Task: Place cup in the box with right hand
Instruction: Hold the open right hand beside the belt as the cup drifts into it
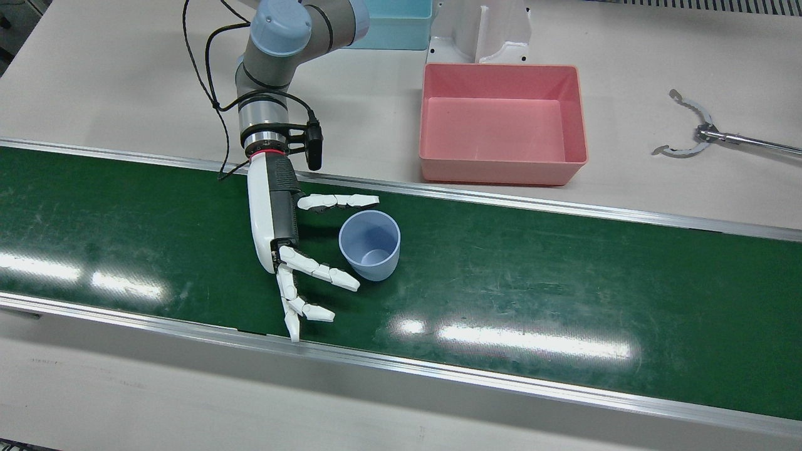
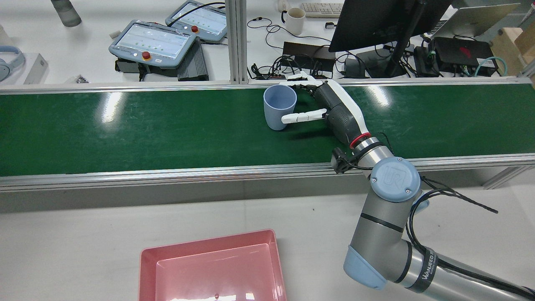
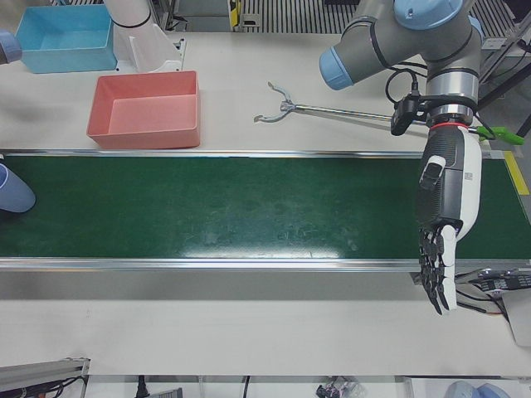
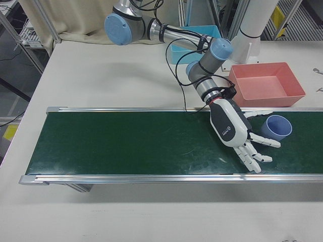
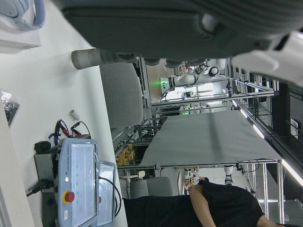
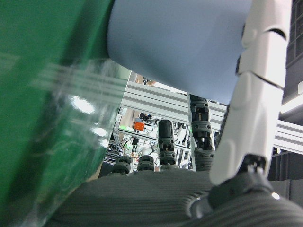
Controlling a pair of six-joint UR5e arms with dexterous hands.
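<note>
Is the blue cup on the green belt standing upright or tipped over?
Upright. The cup stands on its base on the belt, mouth up and empty, beside the open right hand.

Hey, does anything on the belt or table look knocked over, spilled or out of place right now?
Nothing stands out. The light blue plastic cup stands upright and empty on the green conveyor belt, with the right robot hand open beside it. The pink plastic box sits level and empty on the table. A metal grabber tool lies nearby.

Green belt with upright cup; table with pink box
</note>
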